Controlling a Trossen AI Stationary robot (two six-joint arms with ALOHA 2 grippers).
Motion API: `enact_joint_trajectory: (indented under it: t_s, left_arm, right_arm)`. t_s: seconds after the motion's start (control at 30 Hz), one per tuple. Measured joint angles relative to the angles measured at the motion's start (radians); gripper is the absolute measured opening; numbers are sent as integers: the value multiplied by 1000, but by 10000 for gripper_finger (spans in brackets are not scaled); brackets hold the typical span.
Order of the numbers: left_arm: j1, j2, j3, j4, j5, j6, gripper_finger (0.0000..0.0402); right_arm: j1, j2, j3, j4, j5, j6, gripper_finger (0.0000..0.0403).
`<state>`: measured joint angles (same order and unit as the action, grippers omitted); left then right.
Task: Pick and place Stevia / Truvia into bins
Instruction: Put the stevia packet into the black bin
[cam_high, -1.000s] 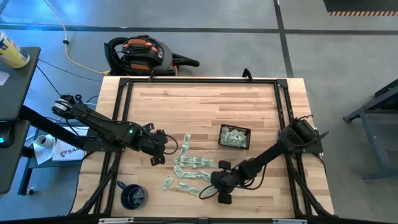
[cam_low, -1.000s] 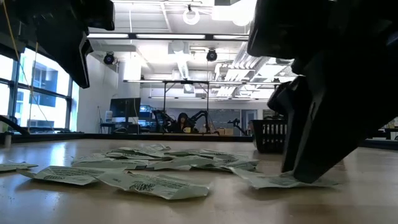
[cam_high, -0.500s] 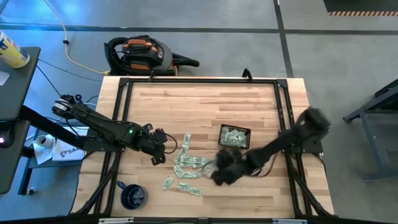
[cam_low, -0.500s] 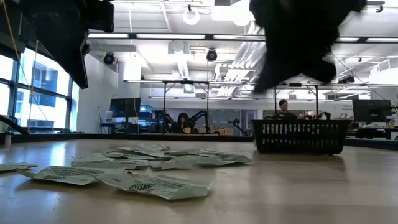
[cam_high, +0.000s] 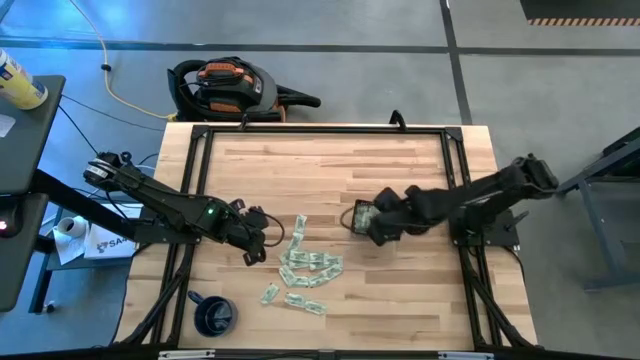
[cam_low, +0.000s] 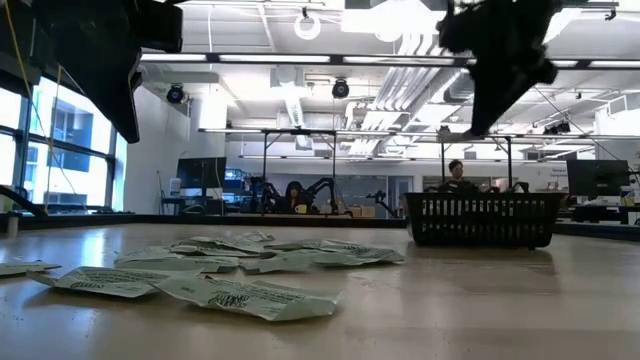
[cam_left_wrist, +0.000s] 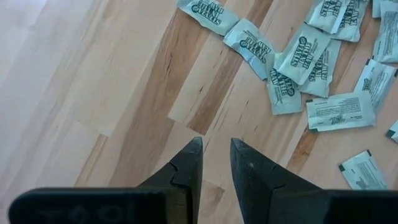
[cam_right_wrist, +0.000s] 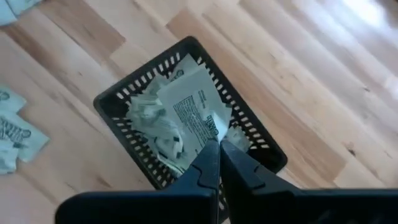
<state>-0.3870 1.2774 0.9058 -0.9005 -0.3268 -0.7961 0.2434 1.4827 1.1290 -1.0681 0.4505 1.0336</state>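
Several pale green and white Stevia sachets (cam_high: 305, 265) lie flat and scattered on the wooden table, also seen in the low view (cam_low: 240, 265) and the left wrist view (cam_left_wrist: 311, 62). The black perforated bin (cam_high: 358, 214) stands right of them with several sachets inside (cam_right_wrist: 155, 118). My right gripper (cam_right_wrist: 214, 154) hangs over the bin (cam_low: 483, 220), shut on one sachet (cam_right_wrist: 193, 109). My left gripper (cam_left_wrist: 215, 158) hovers open above bare wood just left of the scatter, with nothing between its fingers. My right gripper pinches one end of a single sachet (cam_right_wrist: 210, 132) between its two fingertips. The fingers slant down from above. The sachet is lifted clear and sticks out past the fingertips, over the sachets in the bin.
A dark blue mug (cam_high: 212, 313) stands near the table's front left corner. A black frame (cam_high: 320, 130) runs round the tabletop. An orange and black vacuum (cam_high: 230, 88) sits on the floor beyond the far edge. Bare wood lies across the table's far half.
My right gripper has risen from the near part of the table, taking one sachet up with it. It has swung toward the far right, rolling as it went, and now stands over the bin.
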Motion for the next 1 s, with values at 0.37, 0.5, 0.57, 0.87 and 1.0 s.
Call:
enact_joint_trajectory:
  t_s: [0.37, 0.5, 0.57, 0.87, 1.0]
  left_arm:
    - [0, 1, -88, 13, 143, -205, 117]
    - [0, 1, -175, 179, 275, -289, 117]
    - [0, 1, -212, 284, 336, -329, 117]
    - [-105, 2, -238, 503, 305, -404, 118]
    - [-192, 37, -238, 585, 271, -516, 120]
  right_arm:
    - [-88, 91, 0, -23, -69, -116, 103]
    - [-85, 89, 0, -31, -53, -121, 188]
    - [-68, 89, 0, -43, -16, -126, 228]
    - [27, 80, 0, -119, -2, -144, 302]
    - [86, 80, 0, -140, -39, -153, 301]
